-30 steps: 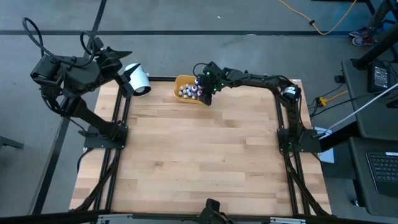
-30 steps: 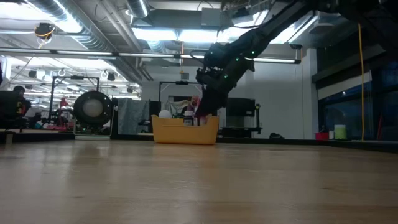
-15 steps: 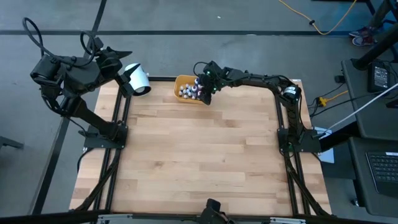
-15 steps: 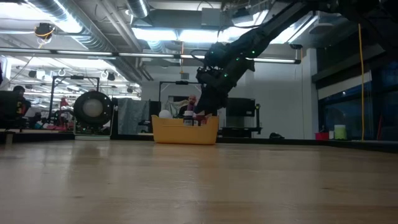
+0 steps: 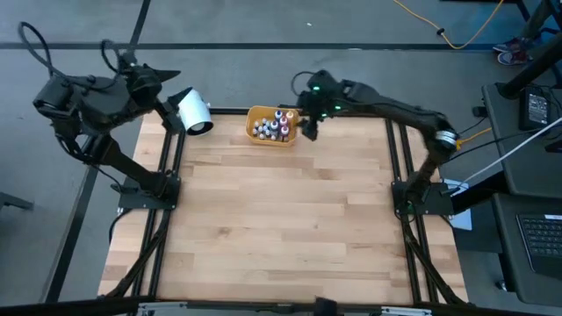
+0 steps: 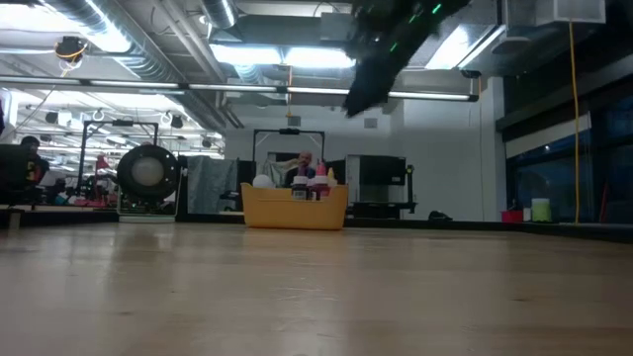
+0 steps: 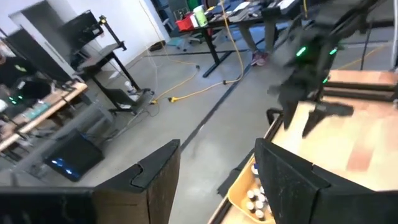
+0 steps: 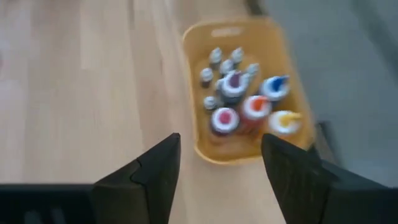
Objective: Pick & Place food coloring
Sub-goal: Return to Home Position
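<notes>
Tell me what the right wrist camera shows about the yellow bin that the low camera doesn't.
Only the right wrist view looks down into the yellow bin: the food coloring bottles stand inside, with purple, blue, orange, yellow, pink and small white caps, framed by the open, empty right gripper. Only the low view shows the bin's outer wall on the table, with that gripper hanging well above it. Both show the bin holding bottles; the low view catches just their tops. The left gripper waits past the table's far-left corner.

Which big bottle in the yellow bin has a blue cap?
The blue-capped bottle, beside the purple-capped bottle; the other big caps are purple, orange, pink and yellow.
</notes>
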Motion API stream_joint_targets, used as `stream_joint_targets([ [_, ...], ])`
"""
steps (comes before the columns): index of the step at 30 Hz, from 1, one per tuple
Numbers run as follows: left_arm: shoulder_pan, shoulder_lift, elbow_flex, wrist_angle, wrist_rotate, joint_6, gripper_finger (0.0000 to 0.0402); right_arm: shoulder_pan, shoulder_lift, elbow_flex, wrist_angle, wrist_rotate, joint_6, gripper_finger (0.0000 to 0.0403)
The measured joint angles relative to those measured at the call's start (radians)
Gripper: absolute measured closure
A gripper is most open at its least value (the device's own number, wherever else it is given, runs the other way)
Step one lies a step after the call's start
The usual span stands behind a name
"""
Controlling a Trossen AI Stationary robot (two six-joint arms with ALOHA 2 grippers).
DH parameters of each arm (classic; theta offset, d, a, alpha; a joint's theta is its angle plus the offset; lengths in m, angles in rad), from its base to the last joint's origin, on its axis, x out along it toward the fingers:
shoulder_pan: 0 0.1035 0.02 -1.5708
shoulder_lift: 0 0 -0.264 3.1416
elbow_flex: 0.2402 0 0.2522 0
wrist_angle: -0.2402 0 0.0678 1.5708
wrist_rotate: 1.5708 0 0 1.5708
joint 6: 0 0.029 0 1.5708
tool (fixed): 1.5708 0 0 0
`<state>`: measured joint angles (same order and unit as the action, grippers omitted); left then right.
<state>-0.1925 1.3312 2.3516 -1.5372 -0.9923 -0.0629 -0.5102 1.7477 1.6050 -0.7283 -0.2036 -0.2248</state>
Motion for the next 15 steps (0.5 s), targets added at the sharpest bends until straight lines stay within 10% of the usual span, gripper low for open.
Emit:
stream_joint_targets([
  [8, 0.000, -0.118, -0.116, -0.028, 0.169, -0.123, 0.0276, 0.182, -0.453, -0.319, 0.210, 0.115, -0.041, 0.0219],
  [15, 0.000, -0.309, -0.746, 0.393, 0.376, -0.208, 0.0393, 0.320, -0.844, -0.799, 0.554, 0.175, 0.222, 0.0359],
])
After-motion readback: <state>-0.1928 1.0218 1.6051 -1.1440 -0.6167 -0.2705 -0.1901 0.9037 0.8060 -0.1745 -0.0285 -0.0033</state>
